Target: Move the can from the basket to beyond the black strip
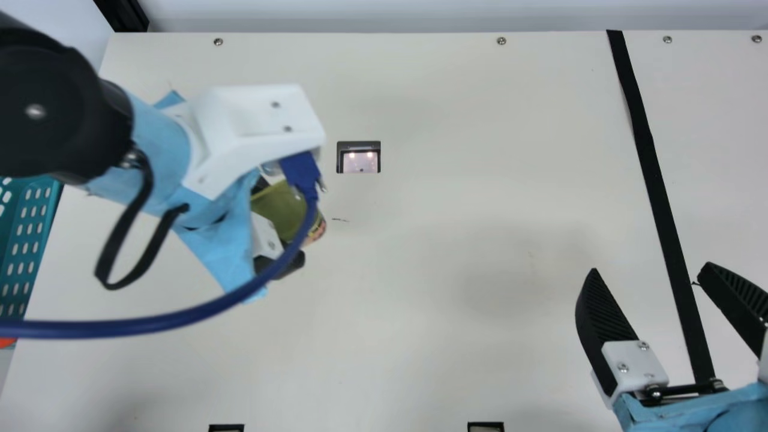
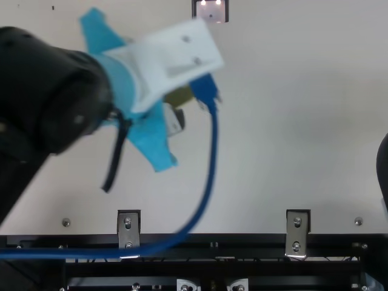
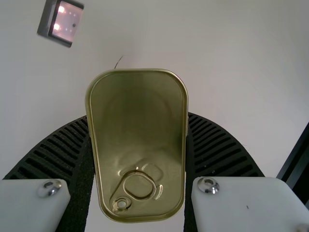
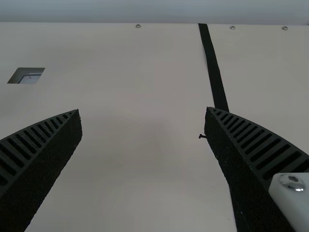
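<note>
Can (image 1: 280,207) with a golden lid (image 3: 140,111), up in the grasp of the left gripper (image 3: 138,115), over the table (image 1: 456,180) at nine o'clock from the main view's middle; the teal basket (image 1: 30,246) lies farther out at nine, so the lifting out looks done and the carrying across remains. Ribbed fingers press its two long sides; that seems the right hold, since those walls run flat and nearly parallel. I'd guess it stiff and moderately heavy, like a filled tin; the smooth metal could slip or swivel if the squeeze slackened, and the ring-pull (image 3: 140,197) is best left untouched.

Over toward half past three, the right gripper (image 1: 651,270) stands wide apart with nothing between its fingers; the black strip (image 1: 660,192) runs from about two o'clock down to four, and the goal is beyond it; that looks a long reach for the left arm, so a handover or a set-down midway may be called for, with the can kept level and some long side left free.
</note>
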Tool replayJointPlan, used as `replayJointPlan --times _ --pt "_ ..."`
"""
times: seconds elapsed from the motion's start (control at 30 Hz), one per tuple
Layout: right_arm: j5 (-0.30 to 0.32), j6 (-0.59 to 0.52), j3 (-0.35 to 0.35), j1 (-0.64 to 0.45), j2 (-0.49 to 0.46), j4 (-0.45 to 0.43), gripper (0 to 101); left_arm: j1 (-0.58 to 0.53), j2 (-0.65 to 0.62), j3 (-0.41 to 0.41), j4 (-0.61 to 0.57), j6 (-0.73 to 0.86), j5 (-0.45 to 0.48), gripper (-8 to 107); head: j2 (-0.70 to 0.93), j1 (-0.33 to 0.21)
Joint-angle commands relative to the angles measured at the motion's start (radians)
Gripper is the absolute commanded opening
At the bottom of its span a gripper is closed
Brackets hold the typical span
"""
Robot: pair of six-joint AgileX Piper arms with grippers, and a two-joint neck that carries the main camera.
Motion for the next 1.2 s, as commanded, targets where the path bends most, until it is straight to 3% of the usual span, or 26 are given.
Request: replayJointPlan --times 0.0,0.3,1.1,1.17 --pt "0.0 0.0 0.0 0.0 0.0 0.0 101 -0.029 0.014 -0.008 -0.002 0.019 0.0 10 -0.002 -0.001" --pt "0.0 0.0 0.0 0.0 0.0 0.0 101 -0.093 0.095 -0.056 -0.008 0.056 -0.003 10 -0.002 -0.001" --pt "0.0 0.0 0.0 0.0 0.0 0.0 101 -0.155 0.242 0.076 -0.012 0.032 -0.255 10 -0.002 -0.001" --pt "0.0 0.0 0.0 0.0 0.0 0.0 101 -0.157 0.248 0.08 -0.006 0.028 -0.266 14 -0.002 -0.001"
